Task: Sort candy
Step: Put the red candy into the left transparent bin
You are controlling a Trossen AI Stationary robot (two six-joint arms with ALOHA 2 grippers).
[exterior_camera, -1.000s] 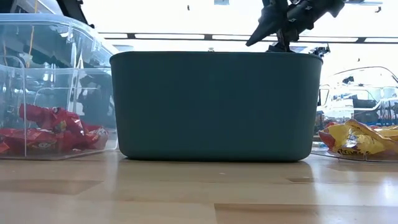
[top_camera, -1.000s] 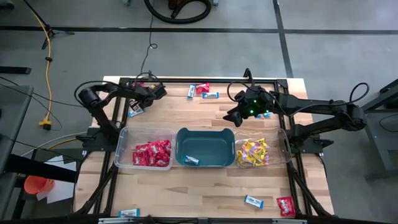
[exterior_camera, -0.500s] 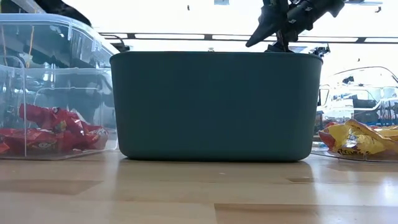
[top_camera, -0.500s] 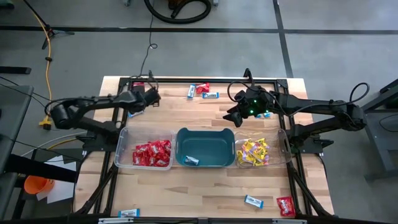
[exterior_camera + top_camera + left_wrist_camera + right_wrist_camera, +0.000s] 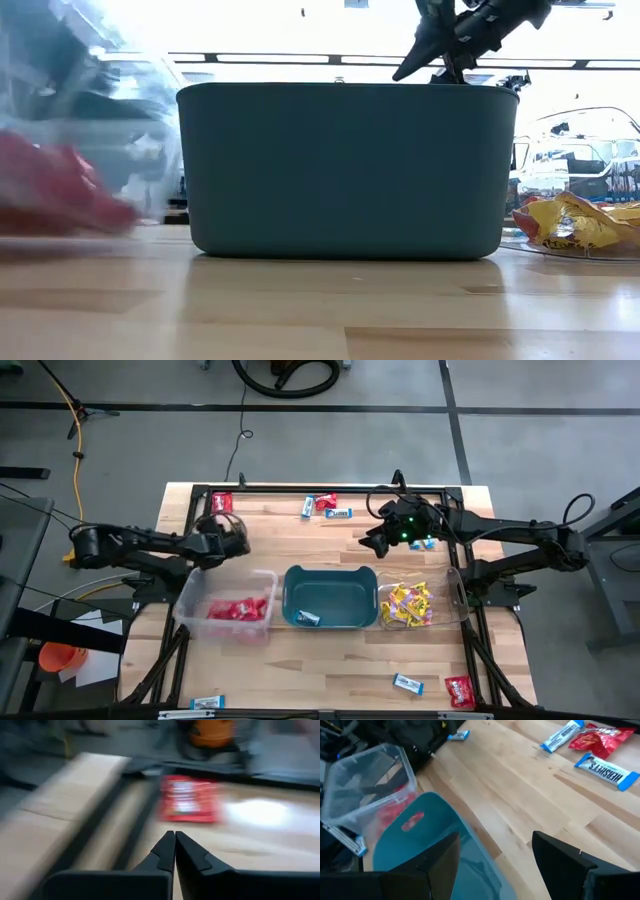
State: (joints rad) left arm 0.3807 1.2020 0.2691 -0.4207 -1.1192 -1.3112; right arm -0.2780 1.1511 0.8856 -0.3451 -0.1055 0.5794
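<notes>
Red candy point(image 5: 240, 608) lies in a clear bin point(image 5: 190, 600) that stands skewed, left of the teal tub point(image 5: 330, 580). The tub holds one blue-and-white packet point(image 5: 307, 618). Yellow candy point(image 5: 405, 603) fills the clear bin on the right. My left gripper point(image 5: 240, 542) is shut, over the skewed bin's far left corner; in its wrist view point(image 5: 175, 834) a red packet point(image 5: 189, 799) lies ahead on the table. My right gripper point(image 5: 372, 543) hangs open and empty above the tub's far rim point(image 5: 435, 800). My left gripper: its fingertips show shut and bare in the wrist view. Whether the gripper or its arm touches the clear bin's far rim point(image 5: 367, 760), I cannot tell; the arm covers that place in the high view.
Loose packets lie by the far edge: blue-and-white ones point(image 5: 338, 513) and a red one point(image 5: 326, 502), and a red one point(image 5: 222, 502) at the far left. More lie by the near edge point(image 5: 407, 683) point(image 5: 458, 690) point(image 5: 205, 703). Black frame rails border the table.
My left arm has swung out to the left and its gripper has risen, at the red-candy bin. That bin has slid and turned out of line with the tub; it shows blurred in the low view.
</notes>
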